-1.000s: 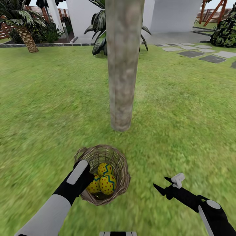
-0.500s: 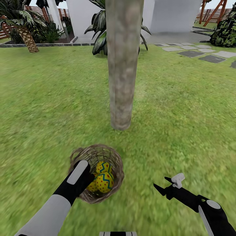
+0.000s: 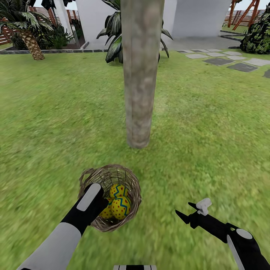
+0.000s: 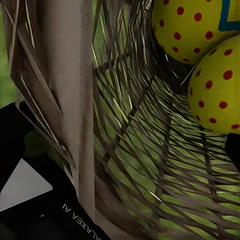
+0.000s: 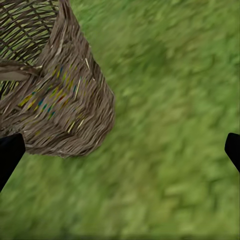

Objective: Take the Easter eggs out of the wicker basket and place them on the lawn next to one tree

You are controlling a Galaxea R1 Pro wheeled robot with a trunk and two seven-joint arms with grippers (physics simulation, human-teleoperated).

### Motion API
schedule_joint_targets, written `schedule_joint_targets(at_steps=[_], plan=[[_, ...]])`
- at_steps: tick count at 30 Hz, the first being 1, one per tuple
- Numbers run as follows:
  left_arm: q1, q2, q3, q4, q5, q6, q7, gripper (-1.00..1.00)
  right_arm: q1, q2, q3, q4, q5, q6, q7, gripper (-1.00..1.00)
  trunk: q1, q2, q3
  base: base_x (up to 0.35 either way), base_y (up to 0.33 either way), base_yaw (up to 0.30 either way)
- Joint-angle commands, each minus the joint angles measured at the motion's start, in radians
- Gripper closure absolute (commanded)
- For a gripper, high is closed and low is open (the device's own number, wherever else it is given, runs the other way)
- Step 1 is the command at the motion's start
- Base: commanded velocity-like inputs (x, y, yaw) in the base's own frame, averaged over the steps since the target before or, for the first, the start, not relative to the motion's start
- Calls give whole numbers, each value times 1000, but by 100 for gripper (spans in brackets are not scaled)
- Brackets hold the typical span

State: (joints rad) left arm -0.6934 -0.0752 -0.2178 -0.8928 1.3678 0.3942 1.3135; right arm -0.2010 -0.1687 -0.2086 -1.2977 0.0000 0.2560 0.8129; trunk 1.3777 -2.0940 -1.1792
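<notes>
The small brown woven-twig wicker basket [image 3: 109,197] has the open left gripper at its near-left rim, near the grey-brown tree trunk [image 3: 139,75]. Yellow red-dotted Easter eggs [image 3: 119,202] are held inside. The right gripper [image 3: 184,213] is spread open over mottled green lawn [image 3: 210,142].

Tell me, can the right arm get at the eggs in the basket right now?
Probably yes. The right gripper is open over bare grass beside the basket, with nothing between. The eggs lie exposed on top, though the left gripper at the rim crowds one side.

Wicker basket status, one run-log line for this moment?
left gripper: open at wicker basket rim | Easter eggs: in basket | right gripper: open, free | tree: just beyond
</notes>
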Motion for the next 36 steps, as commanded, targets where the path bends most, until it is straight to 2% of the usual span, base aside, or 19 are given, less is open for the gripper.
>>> schedule_joint_targets(at_steps=[1, 9, 25, 28, 36], plan=[[0, 0, 0, 0, 0, 1, 0, -100, 0, 0, 0, 0, 0, 0, 0, -100, 0, 0, 0, -51, 0, 0], [0, -1, -1, -16, 0, 19, -5, -100, 0, 0, 0, -1, 0, -4, 1, -100, 0, 0, 2, -99, 0, 0], [0, -3, -2, -44, 0, 22, -8, -100, 0, 0, 2, -1, 0, -3, 0, -100, 0, 0, 28, -25, 7, 0], [0, -3, -4, -45, 0, 62, -19, -100, 0, 0, 2, -1, 0, -3, 0, -100, 0, 0, 32, -246, 215, 0], [1, -3, -5, -58, 0, 79, -57, -100, 0, 0, 2, 0, 0, -4, 0, -100, 0, 0, 45, -58, 61, 0]])
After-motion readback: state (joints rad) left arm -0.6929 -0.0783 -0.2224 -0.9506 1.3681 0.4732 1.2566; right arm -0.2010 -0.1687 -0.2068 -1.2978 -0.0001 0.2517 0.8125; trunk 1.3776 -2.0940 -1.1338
